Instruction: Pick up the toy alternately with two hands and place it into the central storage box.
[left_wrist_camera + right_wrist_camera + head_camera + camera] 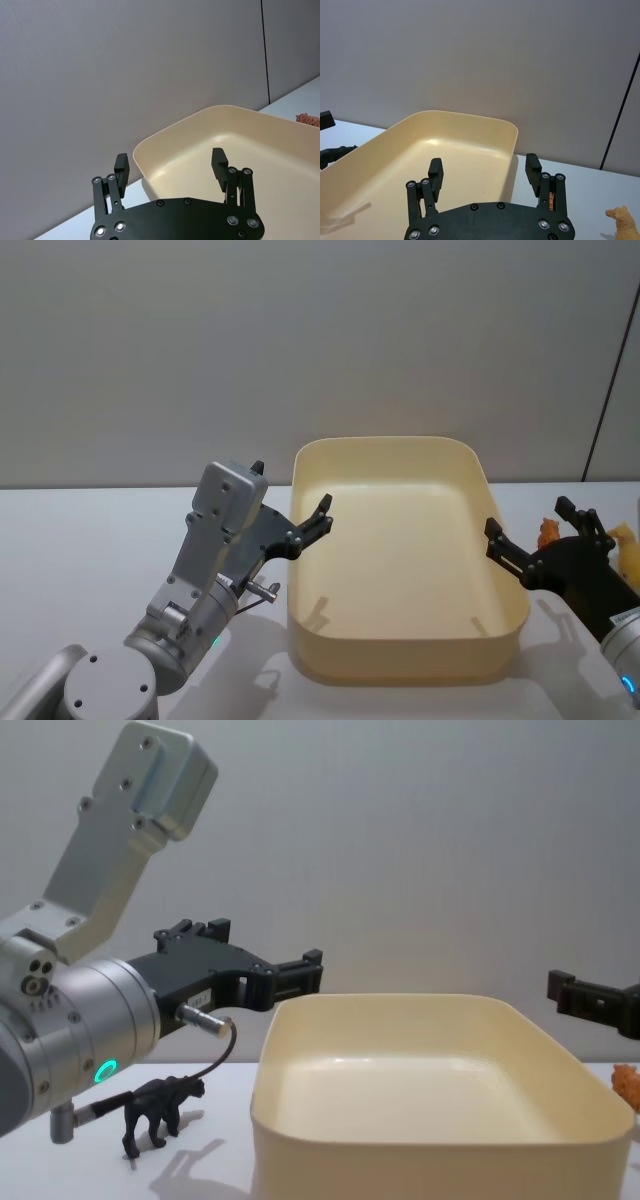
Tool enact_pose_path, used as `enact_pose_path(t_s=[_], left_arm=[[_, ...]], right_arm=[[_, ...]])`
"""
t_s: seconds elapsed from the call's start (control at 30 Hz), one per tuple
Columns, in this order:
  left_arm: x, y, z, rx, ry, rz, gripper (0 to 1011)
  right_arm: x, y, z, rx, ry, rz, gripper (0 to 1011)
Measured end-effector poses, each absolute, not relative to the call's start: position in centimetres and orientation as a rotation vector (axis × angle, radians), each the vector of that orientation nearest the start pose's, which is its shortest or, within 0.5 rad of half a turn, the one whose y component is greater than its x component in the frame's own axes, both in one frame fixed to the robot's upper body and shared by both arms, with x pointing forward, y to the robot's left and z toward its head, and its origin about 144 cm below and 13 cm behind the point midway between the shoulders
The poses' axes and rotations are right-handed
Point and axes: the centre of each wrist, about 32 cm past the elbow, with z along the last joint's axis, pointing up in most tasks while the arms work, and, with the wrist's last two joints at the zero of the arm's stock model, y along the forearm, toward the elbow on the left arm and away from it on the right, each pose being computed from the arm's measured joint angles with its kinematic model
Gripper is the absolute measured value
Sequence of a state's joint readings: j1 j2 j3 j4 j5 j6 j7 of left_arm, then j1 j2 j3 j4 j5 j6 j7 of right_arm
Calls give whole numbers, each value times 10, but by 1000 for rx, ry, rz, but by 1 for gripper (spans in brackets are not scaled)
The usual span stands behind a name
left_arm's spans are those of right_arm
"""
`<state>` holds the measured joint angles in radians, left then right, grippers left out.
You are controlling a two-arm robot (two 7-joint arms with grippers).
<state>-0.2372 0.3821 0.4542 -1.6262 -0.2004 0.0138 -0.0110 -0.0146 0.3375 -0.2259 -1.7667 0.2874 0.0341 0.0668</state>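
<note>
Three toys lie outside the empty box [400, 665] at centre frame: black toy [160, 1105] at the chest view's lower left, orange toy [547, 532] and yellow toy [625, 545] at the head view's right edge. Left gripper [310, 525] and right gripper [528, 520] hang spread beside its walls, holding nothing. No pick yet, I reckon; next, one must drop onto a toy.

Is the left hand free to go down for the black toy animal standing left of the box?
Probably yes: the left hand is open and empty, and the black toy animal stands alone on the table beside the storage box.
</note>
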Motion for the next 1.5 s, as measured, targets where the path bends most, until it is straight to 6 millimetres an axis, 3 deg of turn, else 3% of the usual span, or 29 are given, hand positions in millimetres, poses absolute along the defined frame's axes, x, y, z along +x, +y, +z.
enact_pose_path(t_s=[1.5], left_arm=[[492, 198, 1204, 61, -268, 1124, 1002]], right_arm=[[443, -237, 1189, 26, -75, -1229, 1001]])
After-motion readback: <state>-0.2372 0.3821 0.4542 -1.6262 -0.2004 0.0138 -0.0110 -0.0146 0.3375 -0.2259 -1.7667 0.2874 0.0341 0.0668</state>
